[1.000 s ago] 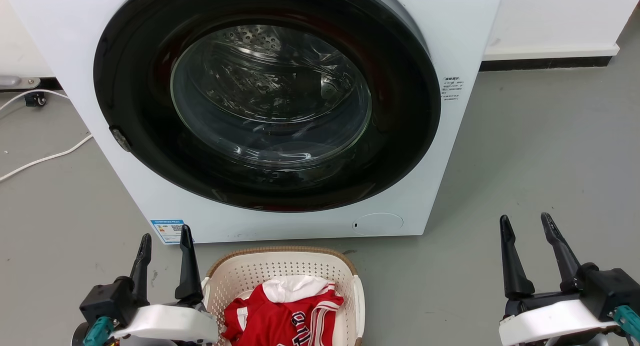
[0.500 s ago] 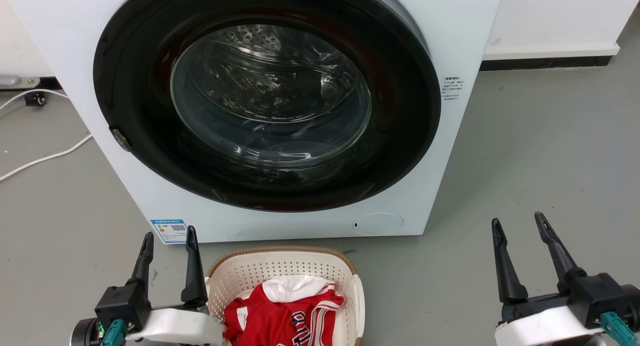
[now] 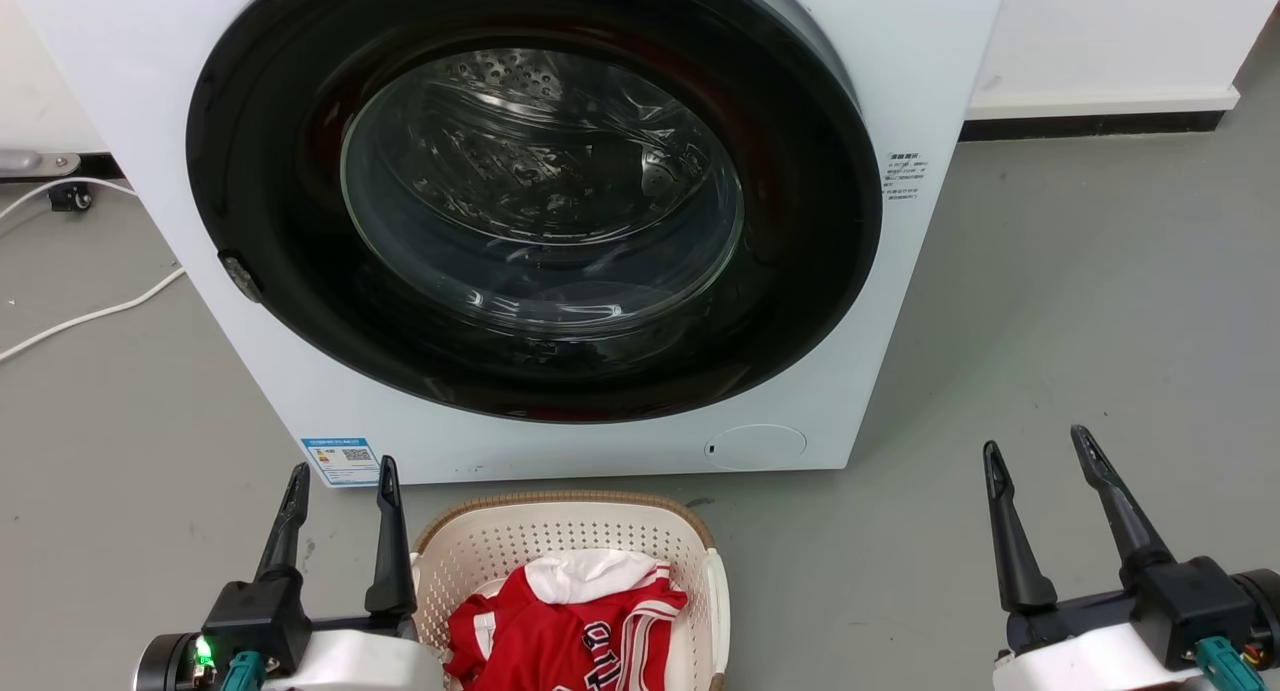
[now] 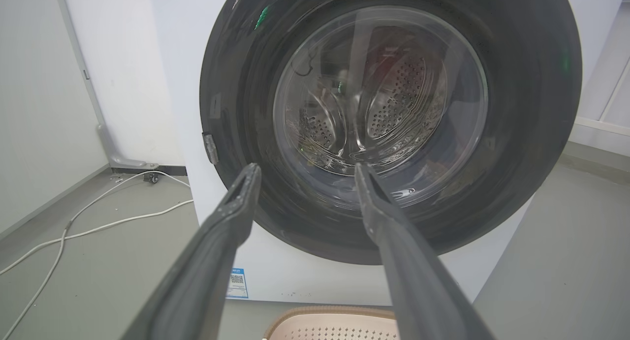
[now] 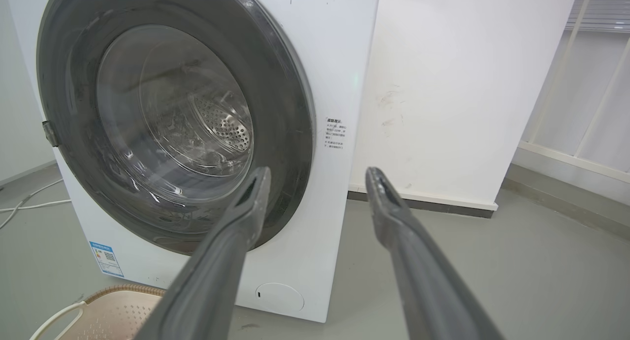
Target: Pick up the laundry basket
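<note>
left gripper (image 3: pixel 343 468): two long dark fingers parted by a moderate gap, nothing between them; low at the basket's left side, inner finger (image 3: pixel 390 541) just beside the basket's left edge, contact cannot be told; a small green light (image 3: pixel 203 651) glows on the wrist behind it

right gripper (image 3: pixel 1035 439): fingers spread about as wide, nothing between them; held over bare floor, well apart from the basket on its right side

laundry basket (image 3: pixel 565 498): cream perforated plastic, brown woven-look rim, white handle (image 3: pixel 718 601) on its right side; stands on the floor between the two grippers, far nearer the left one; its near half is cut off by the head view's lower edge

red jersey (image 3: pixel 560 631): white trim, crumpled inside the basket

white cloth (image 3: pixel 590 571): lies in the basket at the jersey's far side, partly under it

washing machine (image 3: pixel 930 31): white front-loader, directly behind the basket, its base just beyond the far rim, walling off that side

door (image 3: pixel 250 171): broad dark ring round a glass bowl, appears shut; perforated steel drum (image 3: pixel 500 76) seen through it; small latch (image 3: pixel 241 276) at its left edge

blue label (image 3: pixel 337 459): low on the machine's front, left corner, just past the left gripper's fingertips as the head view has it

round cap (image 3: pixel 755 446): low on the machine's front, right side

printed sticker (image 3: pixel 903 178): on the front, right of the door

white cable (image 3: pixel 90 316): trails over the floor left of the machine

white wall panel (image 3: pixel 1120 31): behind and right of the machine, dark skirting beneath

grey floor (image 3: pixel 1080 301): bare between the basket and the right gripper
</note>
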Controlling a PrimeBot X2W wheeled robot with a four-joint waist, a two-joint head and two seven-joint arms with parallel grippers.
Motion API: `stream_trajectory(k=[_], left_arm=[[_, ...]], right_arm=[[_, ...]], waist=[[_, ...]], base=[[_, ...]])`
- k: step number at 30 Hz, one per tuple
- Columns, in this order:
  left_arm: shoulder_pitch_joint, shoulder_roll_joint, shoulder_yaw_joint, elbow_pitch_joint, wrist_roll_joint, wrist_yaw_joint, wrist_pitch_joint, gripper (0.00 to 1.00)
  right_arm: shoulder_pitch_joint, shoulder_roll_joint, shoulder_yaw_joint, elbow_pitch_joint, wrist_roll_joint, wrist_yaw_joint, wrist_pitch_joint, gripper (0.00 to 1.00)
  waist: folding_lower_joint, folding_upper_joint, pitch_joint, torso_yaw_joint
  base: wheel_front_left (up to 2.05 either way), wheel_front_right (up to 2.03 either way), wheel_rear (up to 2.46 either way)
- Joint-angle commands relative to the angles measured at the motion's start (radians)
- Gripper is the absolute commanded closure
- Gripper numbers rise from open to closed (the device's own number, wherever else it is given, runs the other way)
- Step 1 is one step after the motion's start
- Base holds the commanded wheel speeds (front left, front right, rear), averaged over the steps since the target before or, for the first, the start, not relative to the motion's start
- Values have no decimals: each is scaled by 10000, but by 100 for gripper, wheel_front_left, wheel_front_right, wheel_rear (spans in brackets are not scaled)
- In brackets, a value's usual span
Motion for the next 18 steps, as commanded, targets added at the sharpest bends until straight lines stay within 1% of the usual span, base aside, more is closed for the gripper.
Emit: stream_trajectory(k=[1,5,18], left_arm=[[99,26,21,-32,190,-29,-86,0],[108,26,51,52,156,-69,-70,0],[137,27,82,203,125,-164,-70,0]], right_arm=[[140,-26,-11,-63,-133,-3,-76,0],[118,-26,-74,33,156,-3,-68,0],[134,-25,-89,196,565,-3,-63,0]], waist=[[0,0,-5,-2],[0,0,-17,-6],[0,0,-60,7]], base=[[0,0,0],[0,0,0],[0,0,0]])
